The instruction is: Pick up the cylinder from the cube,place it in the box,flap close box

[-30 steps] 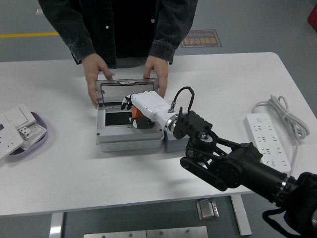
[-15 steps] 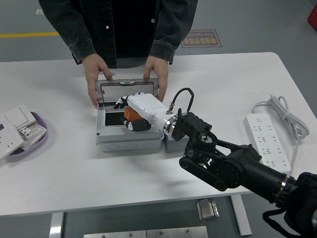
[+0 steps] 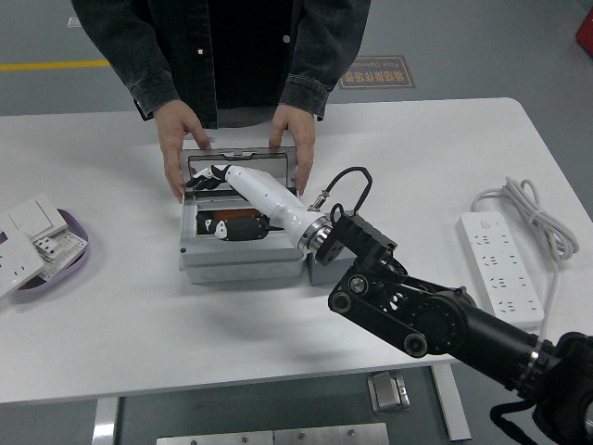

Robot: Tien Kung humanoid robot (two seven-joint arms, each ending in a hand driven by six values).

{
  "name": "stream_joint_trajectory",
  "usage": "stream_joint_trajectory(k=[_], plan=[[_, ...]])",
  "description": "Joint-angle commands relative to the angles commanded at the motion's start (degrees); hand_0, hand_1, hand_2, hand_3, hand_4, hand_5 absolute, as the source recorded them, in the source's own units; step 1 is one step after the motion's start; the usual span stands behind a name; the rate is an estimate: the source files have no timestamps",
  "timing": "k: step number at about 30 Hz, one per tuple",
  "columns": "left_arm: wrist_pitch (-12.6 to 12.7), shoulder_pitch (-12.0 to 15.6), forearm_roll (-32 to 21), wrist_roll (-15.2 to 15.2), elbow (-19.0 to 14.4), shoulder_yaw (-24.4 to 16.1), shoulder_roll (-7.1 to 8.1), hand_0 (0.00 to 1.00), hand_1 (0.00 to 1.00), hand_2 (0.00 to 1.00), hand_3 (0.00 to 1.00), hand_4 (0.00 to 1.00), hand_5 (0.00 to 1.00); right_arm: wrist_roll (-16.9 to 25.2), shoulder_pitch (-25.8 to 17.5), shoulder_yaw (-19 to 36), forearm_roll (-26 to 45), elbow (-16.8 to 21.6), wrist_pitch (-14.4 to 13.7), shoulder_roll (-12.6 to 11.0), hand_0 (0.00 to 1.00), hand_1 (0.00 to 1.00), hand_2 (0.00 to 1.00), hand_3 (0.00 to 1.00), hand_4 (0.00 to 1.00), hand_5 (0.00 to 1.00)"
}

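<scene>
The grey box (image 3: 243, 264) stands mid-table with its clear lid (image 3: 243, 165) propped upright at the back. My right hand (image 3: 211, 197), white on a black arm, reaches into the box from the right. Its fingers are spread, with the fingertips (image 3: 206, 174) up by the lid's left corner. The orange cylinder (image 3: 243, 220) lies inside the box under my palm, mostly hidden. The grey cube (image 3: 322, 271) sits against the box's right side, largely behind my wrist. A person's two hands (image 3: 176, 148) (image 3: 295, 139) hold the box at the lid's sides.
A purple tray (image 3: 69, 264) with white switch plates sits at the left edge. A white power strip (image 3: 502, 264) with its coiled cable (image 3: 528, 199) lies at the right. The person stands at the far side.
My right hand moved left and up, and its fingers opened off the orange cylinder, stretching up toward the lid's left corner. The person's hands stayed put.
</scene>
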Motion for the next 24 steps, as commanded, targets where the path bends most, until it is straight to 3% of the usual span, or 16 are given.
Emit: stream_joint_trajectory(k=[4,13,17,24], plan=[[0.0,0.0,0.3,0.1,0.0,-0.2,0.08,0.599,0.58,0.557,0.601,0.666,0.272,-0.8,2.6,1.7,4.7,1.9,-0.5,-1.8,0.836,0.724,0.714,0.738,0.677,0.096],[-0.3,-0.4,1.3,0.0,0.0,-0.7,0.4,0.599,0.582,0.557,0.6,0.663,0.269,-1.8,9.4,0.1,8.8,-7.3,0.5,-3.9,0.805,0.698,0.688,0.716,0.683,0.143],[-0.2,-0.3,1.2,0.1,0.0,-0.7,0.35,0.599,0.581,0.556,0.599,0.663,0.269,-2.0,9.8,-1.6,9.8,-10.1,0.9,-4.7,0.804,0.696,0.685,0.715,0.683,0.145],[-0.2,-0.3,1.0,0.1,0.0,-0.6,0.16,0.599,0.582,0.556,0.599,0.662,0.268,-2.6,8.7,-4.4,9.6,-8.4,1.3,-6.7,0.8,0.696,0.687,0.715,0.686,0.148]])
